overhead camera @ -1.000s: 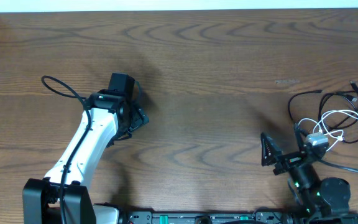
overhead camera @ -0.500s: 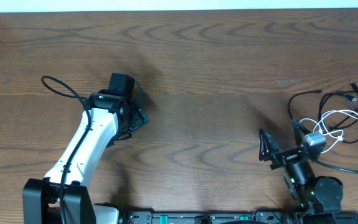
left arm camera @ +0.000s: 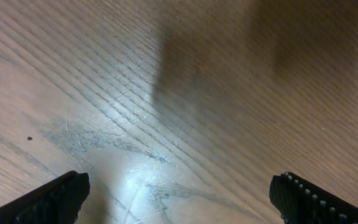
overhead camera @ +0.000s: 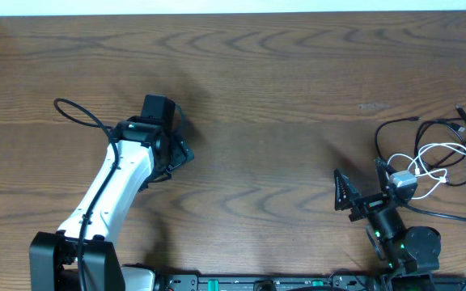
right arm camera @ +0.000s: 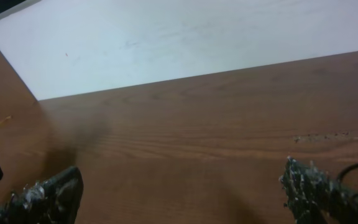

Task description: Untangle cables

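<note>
Wooden worktop (overhead camera: 281,81) bore black cable (overhead camera: 439,129) and white cable (overhead camera: 442,150) tangled at right, separation apparently not begun; left claw (left arm camera: 185,193) and right claw (overhead camera: 362,190) gaped, empty.

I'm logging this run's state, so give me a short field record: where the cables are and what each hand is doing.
cables: black cable and white cable overlap in one pile near the table's right edge
left hand: open, empty, over bare wood, far from the pile
right hand: open, empty, close beside the pile
task state: cables not yet separated
</note>
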`<move>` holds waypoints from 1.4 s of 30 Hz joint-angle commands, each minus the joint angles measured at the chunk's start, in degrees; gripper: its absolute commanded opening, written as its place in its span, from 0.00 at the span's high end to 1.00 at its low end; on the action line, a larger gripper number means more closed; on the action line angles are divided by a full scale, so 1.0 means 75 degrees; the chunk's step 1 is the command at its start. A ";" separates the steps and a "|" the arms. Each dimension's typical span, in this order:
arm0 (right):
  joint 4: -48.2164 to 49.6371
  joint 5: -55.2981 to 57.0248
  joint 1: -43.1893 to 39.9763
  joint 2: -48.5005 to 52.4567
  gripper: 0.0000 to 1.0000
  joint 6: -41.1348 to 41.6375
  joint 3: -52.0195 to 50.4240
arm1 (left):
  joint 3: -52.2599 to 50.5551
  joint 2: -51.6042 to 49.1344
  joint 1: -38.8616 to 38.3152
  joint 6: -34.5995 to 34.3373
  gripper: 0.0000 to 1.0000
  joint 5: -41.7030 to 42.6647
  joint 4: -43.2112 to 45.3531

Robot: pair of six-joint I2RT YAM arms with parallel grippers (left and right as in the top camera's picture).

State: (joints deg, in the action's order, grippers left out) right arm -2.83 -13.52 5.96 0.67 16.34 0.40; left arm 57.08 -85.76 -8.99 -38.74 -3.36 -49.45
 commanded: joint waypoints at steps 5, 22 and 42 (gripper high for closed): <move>-0.0029 -0.0023 -0.0041 -0.0055 0.01 0.0047 -0.0015 | 0.0032 0.0006 0.0032 0.0073 0.02 -0.0102 -0.0026; -0.0026 -0.0023 -0.0055 -0.0052 0.01 0.0047 -0.0015 | 0.0032 0.0006 0.0032 0.0073 0.02 -0.0105 -0.0026; -0.0026 -0.0023 -0.1011 -0.0052 0.01 -0.0300 -0.0015 | 0.0032 0.0006 0.0032 0.0073 0.02 -0.0105 -0.0026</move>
State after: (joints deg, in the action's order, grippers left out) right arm -2.81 -13.47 -1.06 0.67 15.27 0.40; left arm 57.08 -85.76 -8.99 -38.74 -3.36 -49.45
